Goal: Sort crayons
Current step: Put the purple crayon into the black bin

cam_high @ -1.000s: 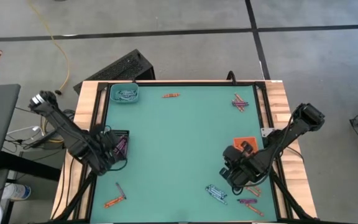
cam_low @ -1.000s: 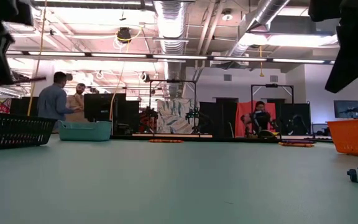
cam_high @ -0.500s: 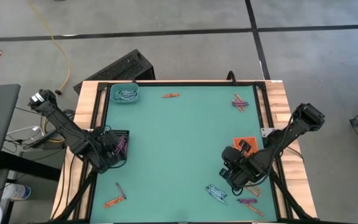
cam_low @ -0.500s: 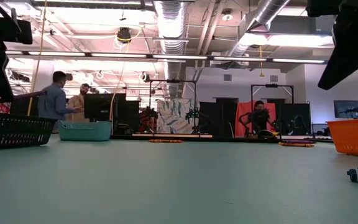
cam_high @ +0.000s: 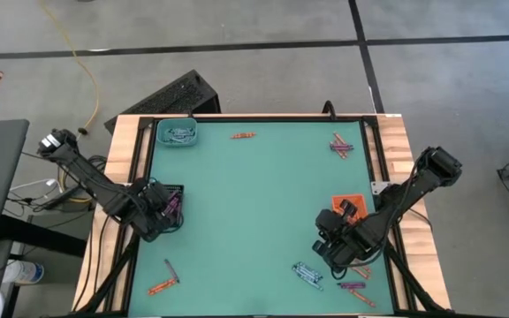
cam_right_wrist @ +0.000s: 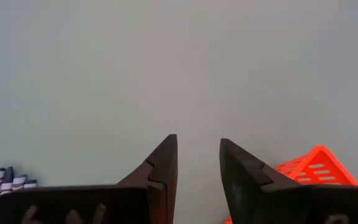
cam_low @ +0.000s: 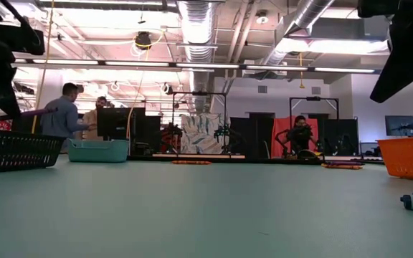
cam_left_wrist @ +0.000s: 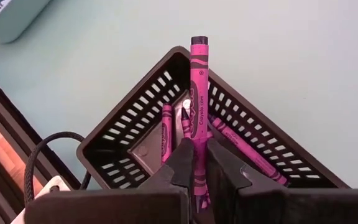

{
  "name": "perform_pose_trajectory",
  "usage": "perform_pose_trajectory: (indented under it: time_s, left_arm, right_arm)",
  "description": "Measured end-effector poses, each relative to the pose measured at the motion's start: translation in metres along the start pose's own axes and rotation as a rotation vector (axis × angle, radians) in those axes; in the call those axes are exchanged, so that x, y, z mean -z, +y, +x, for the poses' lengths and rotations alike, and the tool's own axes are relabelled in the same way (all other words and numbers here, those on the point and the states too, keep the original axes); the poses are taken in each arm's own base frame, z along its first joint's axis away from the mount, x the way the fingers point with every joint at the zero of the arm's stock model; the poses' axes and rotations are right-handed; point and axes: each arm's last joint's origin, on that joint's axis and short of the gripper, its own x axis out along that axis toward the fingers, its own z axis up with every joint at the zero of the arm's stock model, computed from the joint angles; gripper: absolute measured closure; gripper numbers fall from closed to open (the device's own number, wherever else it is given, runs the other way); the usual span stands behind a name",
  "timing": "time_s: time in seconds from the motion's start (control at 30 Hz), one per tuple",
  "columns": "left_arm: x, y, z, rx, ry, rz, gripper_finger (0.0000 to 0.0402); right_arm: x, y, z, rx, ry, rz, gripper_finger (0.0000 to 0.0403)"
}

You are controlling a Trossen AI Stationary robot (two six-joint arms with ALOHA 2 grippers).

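left gripper (cam_left_wrist: 194, 163) gripping purple crayon (cam_left_wrist: 197, 93) over black tray (cam_left_wrist: 135, 115)

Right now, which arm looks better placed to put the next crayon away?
The left one, probably. Its gripper already pinches a purple crayon right over the black tray, where other purple crayons lie. The right gripper hangs empty, jaws apart, beside the orange tray.

Magenta crayon (cam_left_wrist: 197, 93), black mesh tray (cam_left_wrist: 135, 134), teal table (cam_high: 254, 212).

The purple crayon (cam_left_wrist: 198, 93) wrapper seemingly reads "Crayola".
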Motion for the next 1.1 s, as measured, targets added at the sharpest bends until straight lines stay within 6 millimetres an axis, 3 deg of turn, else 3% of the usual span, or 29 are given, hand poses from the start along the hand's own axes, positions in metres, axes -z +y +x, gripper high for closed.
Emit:
perform_pose_trajectory:
  time_s: [0.3, 0.6, 0.87, 1.0, 1.1]
  left_arm:
    - [-0.003, 0.001, 0.003, -0.010, 0.049, 0.019, 0.0385]
    - [-0.004, 0.001, 0.003, -0.011, 0.049, 0.017, 0.0311]
    - [-0.004, 0.000, 0.000, 0.009, 0.081, 0.080, 0.0302]
    - [-0.010, -0.015, -0.014, 0.159, 0.072, 0.215, 0.0302]
    - [-0.007, -0.041, -0.027, 0.425, 0.037, 0.394, 0.0301]
  right_arm:
    - [0.000, 0.000, 0.000, -0.001, 0.000, -0.002, 0.0290]
    - [0.000, 0.000, 0.000, -0.001, 0.001, -0.004, 0.0290]
    - [0.000, 0.001, 0.000, -0.010, -0.001, -0.017, 0.0290]
    - [-0.001, 0.004, 0.000, -0.033, -0.010, -0.048, 0.0290]
    - [-0.001, 0.005, 0.000, -0.045, -0.014, -0.064, 0.0290]
